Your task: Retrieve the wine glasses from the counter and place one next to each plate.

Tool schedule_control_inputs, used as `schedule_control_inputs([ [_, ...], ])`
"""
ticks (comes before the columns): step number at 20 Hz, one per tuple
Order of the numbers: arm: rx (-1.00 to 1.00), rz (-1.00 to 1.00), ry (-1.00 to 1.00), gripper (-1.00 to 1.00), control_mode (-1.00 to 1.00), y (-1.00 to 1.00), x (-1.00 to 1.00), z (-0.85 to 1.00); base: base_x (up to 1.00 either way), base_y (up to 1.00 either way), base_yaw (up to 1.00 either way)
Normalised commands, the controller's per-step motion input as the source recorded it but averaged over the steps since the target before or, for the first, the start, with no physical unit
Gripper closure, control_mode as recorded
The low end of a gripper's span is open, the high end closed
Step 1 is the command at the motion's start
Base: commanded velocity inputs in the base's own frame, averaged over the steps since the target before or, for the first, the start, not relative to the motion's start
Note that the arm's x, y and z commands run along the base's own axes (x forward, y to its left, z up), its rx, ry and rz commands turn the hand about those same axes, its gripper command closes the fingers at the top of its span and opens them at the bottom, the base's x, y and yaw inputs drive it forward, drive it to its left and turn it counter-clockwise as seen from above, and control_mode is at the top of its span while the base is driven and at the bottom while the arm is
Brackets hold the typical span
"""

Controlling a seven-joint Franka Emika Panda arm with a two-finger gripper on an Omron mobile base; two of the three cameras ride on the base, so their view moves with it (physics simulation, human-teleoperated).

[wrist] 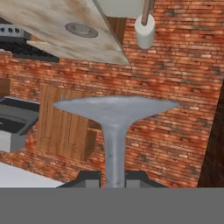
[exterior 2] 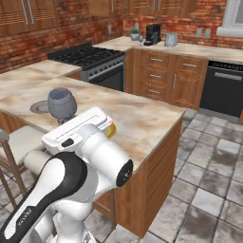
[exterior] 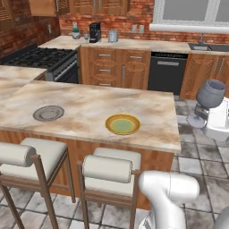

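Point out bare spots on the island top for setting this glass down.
Bare marble lies between the grey plate and the yellow-olive plate, and on the island top right of the yellow-olive plate. The back counter by the coffee machine is crowded.

Red brick walls (exterior: 129,22) back brown wood cabinets (exterior: 116,67); a black stove (exterior: 40,58) sits left, a dark dishwasher (exterior: 167,74) right. Grey stone tiles (exterior 2: 209,166) cover the floor; cushioned stools (exterior: 107,172) stand along the island's near edge.

Grey-tinted wine glass (exterior: 210,94), grey plate (exterior: 48,113), yellow-olive plate (exterior: 122,124), beige-marbled island top (exterior: 89,107).

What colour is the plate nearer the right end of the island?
Yellow-olive plate, clearest in the left base view.
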Motion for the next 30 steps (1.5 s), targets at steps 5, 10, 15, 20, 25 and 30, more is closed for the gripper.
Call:
schedule_control_inputs([
  [5, -0.02, 0.12, 0.00, 1.00, -1.00, -0.05, 0.85, -0.26, 0.00, 0.00, 0.00],
  [10, -0.01, 0.17, 0.00, 1.00, -1.00, 0.00, 0.75, -0.44, 0.00, 0.00, 0.00],
  [15, 0.00, 0.15, 0.00, 1.00, -1.00, -0.05, 0.73, -0.38, 0.00, 0.00, 0.00],
  [20, -0.07, 0.08, 0.07, 1.00, -1.00, -0.10, 0.60, -0.23, 0.00, 0.00, 0.00],
  [25, -0.22, 0.01, 0.01, 1.00, -1.00, -0.02, 0.64, -0.25, 0.00, 0.00, 0.00],
  [30, -0.10, 0.05, -0.02, 1.00, -1.00, -0.06, 0.59, -0.35, 0.00, 0.00, 0.00],
])
